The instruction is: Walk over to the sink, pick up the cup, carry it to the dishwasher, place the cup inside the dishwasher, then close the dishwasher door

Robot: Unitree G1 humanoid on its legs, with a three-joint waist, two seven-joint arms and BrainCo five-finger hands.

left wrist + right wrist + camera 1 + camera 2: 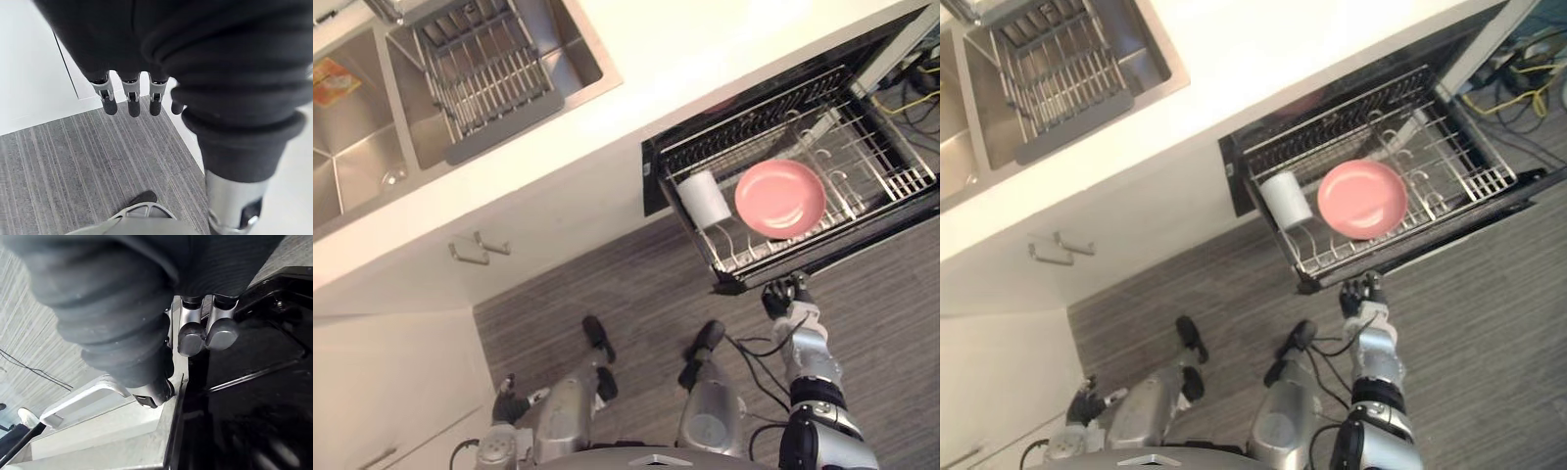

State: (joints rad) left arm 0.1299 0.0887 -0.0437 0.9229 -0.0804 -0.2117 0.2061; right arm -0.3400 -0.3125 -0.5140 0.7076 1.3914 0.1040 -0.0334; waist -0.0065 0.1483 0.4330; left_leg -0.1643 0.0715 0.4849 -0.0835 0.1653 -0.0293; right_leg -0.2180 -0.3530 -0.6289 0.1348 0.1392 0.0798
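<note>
Sink (579, 61) at 11 o'clock, basket (489, 69) in it. Dishwasher rack (886, 176) at 3 o'clock, below counter (636, 93). In rack: cup (705, 199) at 9 o'clock of plate (780, 199), just beside it. Right hand (783, 294) at 6 o'clock of plate.

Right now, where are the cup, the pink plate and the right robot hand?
cup (705, 199): left eye view, on its white side.
pink plate (780, 199): left eye view, on its middle.
right robot hand (783, 294): left eye view, on its dark back.
</note>
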